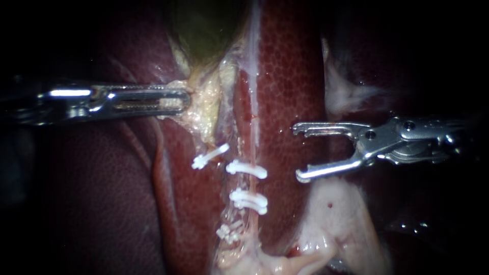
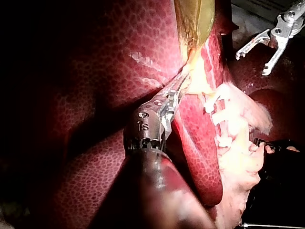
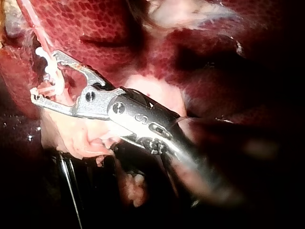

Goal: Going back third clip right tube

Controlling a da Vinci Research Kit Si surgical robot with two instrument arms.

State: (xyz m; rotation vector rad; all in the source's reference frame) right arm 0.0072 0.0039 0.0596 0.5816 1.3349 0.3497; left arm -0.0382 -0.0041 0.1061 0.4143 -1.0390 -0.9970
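Note:
A thin pale right tube (image 1: 253, 137) runs down the liver (image 1: 290, 76), with three white clips (image 1: 246, 169) (image 1: 248, 200) across it. Another white clip (image 1: 210, 156) sits on the left tube, and one more (image 1: 229, 233) lies lower down. To the right of the clipped tube and clear of it, my right instrument (image 1: 298, 153) has its jaws wide open and empty. In the right wrist view the right instrument (image 3: 44, 75) shows the clips (image 3: 45, 62) ahead of its jaws. My left instrument (image 1: 186, 99) (image 2: 178, 88) is shut on pale tissue just below the greenish gallbladder (image 1: 204, 25).
Pale fatty tissue (image 1: 336, 214) lies under the right instrument, and another pale flap (image 1: 341, 91) sits above it. Dark red liver (image 1: 102, 193) fills the left side. In the left wrist view my right instrument (image 2: 252, 52) stands open beyond the clips (image 2: 217, 117).

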